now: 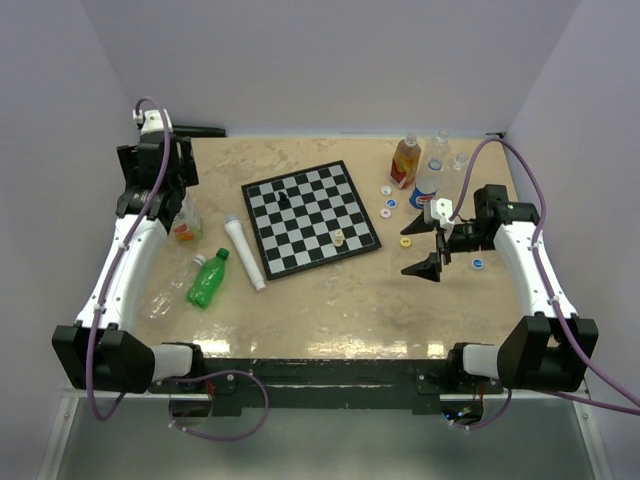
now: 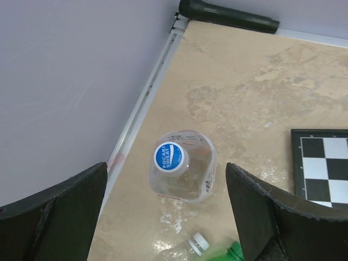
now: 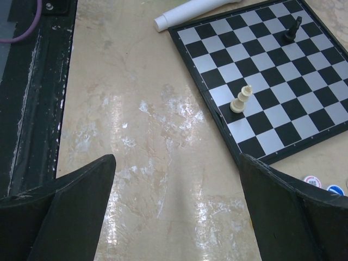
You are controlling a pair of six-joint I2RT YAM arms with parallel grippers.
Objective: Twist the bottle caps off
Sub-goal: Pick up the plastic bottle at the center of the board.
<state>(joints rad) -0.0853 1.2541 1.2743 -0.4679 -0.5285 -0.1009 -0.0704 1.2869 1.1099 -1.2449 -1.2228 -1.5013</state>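
Lying near left on the beige desk [image 1: 330, 300], a green plastic bottle [image 1: 208, 280] seems capped. The jaws of the right arm [image 1: 530, 265] hang wide open, empty, over bare desk. Farther left, the left jaws stand wide open either side of an upright clear plastic bottle [image 2: 191, 182], not touching, probably to grip it. Only the left wrist view shows its round blue cap [image 2: 170, 156] on.

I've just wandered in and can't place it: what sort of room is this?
Likely a robotics lab test cell: a left arm and a right arm bolted to a table boxed in by plain walls, with practice props laid out, a chessboard, a green bottle, loose caps.
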